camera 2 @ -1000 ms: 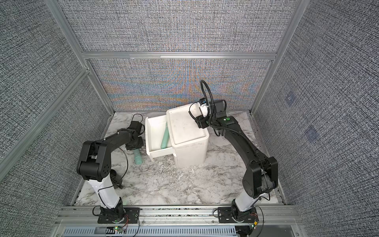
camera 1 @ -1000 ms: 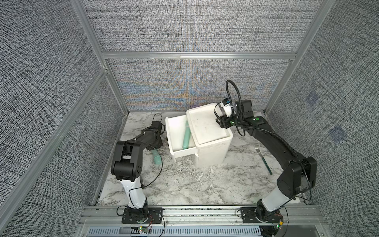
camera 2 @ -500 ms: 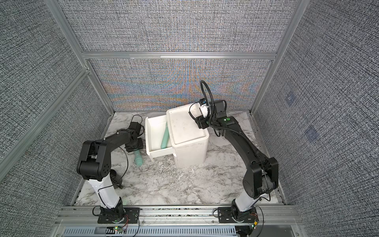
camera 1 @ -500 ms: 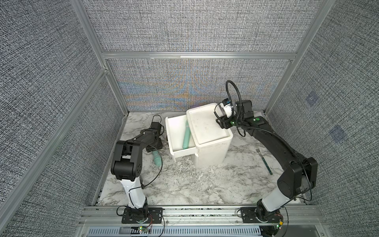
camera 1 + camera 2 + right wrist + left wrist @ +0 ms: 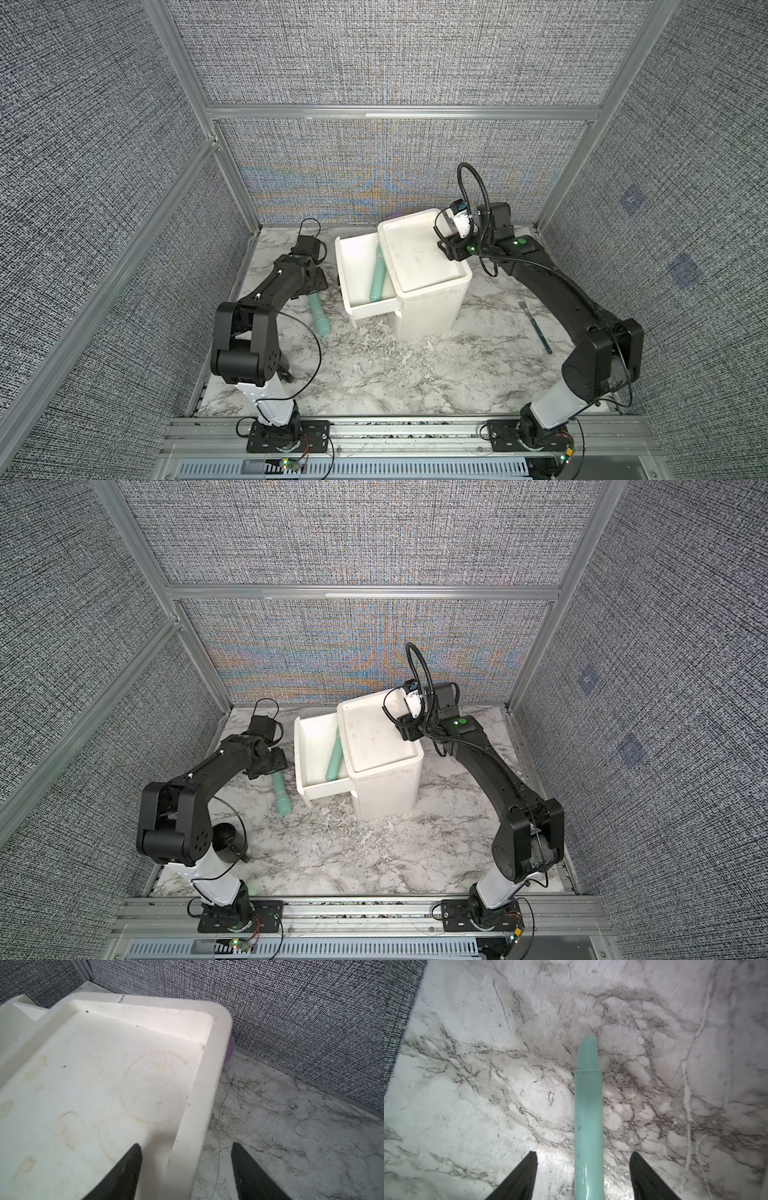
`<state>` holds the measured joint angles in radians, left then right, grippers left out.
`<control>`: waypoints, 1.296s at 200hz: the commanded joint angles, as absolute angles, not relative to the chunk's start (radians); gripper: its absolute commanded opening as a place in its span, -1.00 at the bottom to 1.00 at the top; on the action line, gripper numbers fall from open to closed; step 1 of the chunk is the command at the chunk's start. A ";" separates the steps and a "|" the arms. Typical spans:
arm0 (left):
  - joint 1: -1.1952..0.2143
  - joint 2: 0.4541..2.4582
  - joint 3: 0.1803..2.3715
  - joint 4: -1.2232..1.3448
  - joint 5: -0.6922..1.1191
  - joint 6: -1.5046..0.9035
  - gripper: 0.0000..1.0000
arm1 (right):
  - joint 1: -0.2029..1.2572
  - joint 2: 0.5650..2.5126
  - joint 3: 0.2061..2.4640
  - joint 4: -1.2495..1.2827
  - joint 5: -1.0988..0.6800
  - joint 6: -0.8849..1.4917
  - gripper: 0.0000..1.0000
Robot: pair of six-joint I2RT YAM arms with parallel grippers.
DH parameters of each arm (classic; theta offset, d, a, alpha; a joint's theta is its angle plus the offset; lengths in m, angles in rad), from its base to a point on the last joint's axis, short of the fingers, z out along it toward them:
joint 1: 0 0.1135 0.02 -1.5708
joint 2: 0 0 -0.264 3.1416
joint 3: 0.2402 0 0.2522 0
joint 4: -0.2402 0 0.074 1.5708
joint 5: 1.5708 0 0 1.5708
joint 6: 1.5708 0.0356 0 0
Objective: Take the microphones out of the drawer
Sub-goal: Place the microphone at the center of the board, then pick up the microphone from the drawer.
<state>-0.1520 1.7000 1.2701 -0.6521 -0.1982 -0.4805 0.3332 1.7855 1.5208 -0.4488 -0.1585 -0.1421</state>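
Note:
A teal microphone (image 5: 320, 316) (image 5: 282, 798) lies flat on the marble table, left of the white drawer (image 5: 345, 266) (image 5: 298, 750), which stands pulled out. My left gripper (image 5: 315, 284) (image 5: 270, 766) is open over the microphone's far end. In the left wrist view the microphone (image 5: 588, 1105) runs between the spread fingers of the left gripper (image 5: 583, 1153) without touching them. A similar teal cylinder (image 5: 379, 274) (image 5: 334, 756) lies inside the drawer. My right gripper (image 5: 451, 249) (image 5: 405, 731) (image 5: 185, 1146) sits astride the back right rim of the white cabinet (image 5: 419, 257) (image 5: 104, 1084), open.
A fork (image 5: 534, 324) with a teal handle lies on the marble right of the cabinet, under the right arm. A black round object (image 5: 226, 841) sits by the left arm's base. Something purple (image 5: 230, 1049) shows behind the cabinet. Grey walls close in the table's sides and back.
My left gripper's jaws have spread and let go of the teal microphone, which stays on the table. The right arm has not moved.

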 commanded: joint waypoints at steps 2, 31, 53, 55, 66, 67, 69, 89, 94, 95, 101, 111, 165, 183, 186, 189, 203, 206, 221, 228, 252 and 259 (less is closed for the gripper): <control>-0.145 1.638 1.300 -0.696 -0.186 -0.422 0.74 | 0.336 1.789 1.514 -0.517 -0.156 -0.164 0.40; -0.136 1.541 1.354 -0.739 -0.165 -0.353 1.00 | 0.335 1.788 1.513 -0.519 -0.156 -0.163 0.42; -0.135 1.503 1.410 -0.786 -0.110 -0.289 1.00 | 0.337 1.789 1.513 -0.518 -0.161 -0.165 0.48; -0.135 1.500 1.414 -0.790 -0.103 -0.284 1.00 | 0.337 1.789 1.514 -0.519 -0.161 -0.164 0.48; -0.136 1.491 1.438 -0.808 -0.044 -0.249 1.00 | 0.336 1.790 1.515 -0.520 -0.164 -0.164 0.51; -0.135 1.489 1.440 -0.809 -0.033 -0.244 1.00 | 0.337 1.790 1.514 -0.520 -0.164 -0.164 0.52; -0.135 1.488 1.442 -0.811 -0.019 -0.235 1.00 | 0.336 1.789 1.515 -0.520 -0.164 -0.164 0.52; -0.137 1.466 1.461 -0.810 0.163 -0.128 1.00 | 0.341 1.787 1.514 -0.521 -0.157 -0.164 0.61; -0.137 1.460 1.468 -0.814 0.191 -0.127 1.00 | 0.343 1.787 1.514 -0.521 -0.154 -0.165 0.63; -0.137 1.459 1.470 -0.814 0.197 -0.128 1.00 | 0.343 1.786 1.514 -0.520 -0.152 -0.164 0.63; -0.137 1.450 1.476 -0.815 0.224 -0.128 1.00 | 0.344 1.786 1.515 -0.521 -0.148 -0.166 0.65; -0.139 1.433 1.479 -0.811 0.261 -0.125 1.00 | 0.345 1.788 1.514 -0.521 -0.140 -0.162 0.68; -0.201 1.376 1.488 -0.799 0.423 -0.051 1.00 | 0.347 1.787 1.520 -0.522 -0.136 -0.159 0.74; -0.265 1.398 1.515 -0.828 0.389 -0.019 1.00 | 0.348 1.784 1.520 -0.523 -0.139 -0.161 0.75; -0.273 1.401 1.517 -0.829 0.385 -0.017 1.00 | 0.347 1.784 1.521 -0.523 -0.139 -0.161 0.75; -0.280 1.406 1.518 -0.830 0.382 -0.017 0.98 | 0.347 1.785 1.522 -0.523 -0.140 -0.160 0.75; -0.304 1.429 1.523 -0.830 0.377 -0.019 0.93 | 0.348 1.785 1.522 -0.526 -0.143 -0.161 0.75; -0.307 1.433 1.523 -0.829 0.377 -0.020 0.92 | 0.347 1.784 1.523 -0.527 -0.143 -0.161 0.75; -0.322 1.458 1.516 -0.813 0.377 -0.030 0.84 | 0.347 1.785 1.525 -0.530 -0.146 -0.163 0.75; -0.329 1.470 1.514 -0.805 0.381 -0.036 0.81 | 0.348 1.785 1.526 -0.531 -0.146 -0.162 0.74; -0.368 1.507 1.514 -0.780 0.384 -0.039 0.77 | 0.348 1.783 1.523 -0.532 -0.144 -0.165 0.75; -0.382 1.516 1.516 -0.778 0.378 -0.036 0.75 | 0.347 1.782 1.522 -0.531 -0.144 -0.165 0.75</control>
<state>-0.3515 1.4937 1.5108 -0.8066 0.3733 -0.0448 0.3470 1.7828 1.5234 -0.4629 -0.1555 -0.1440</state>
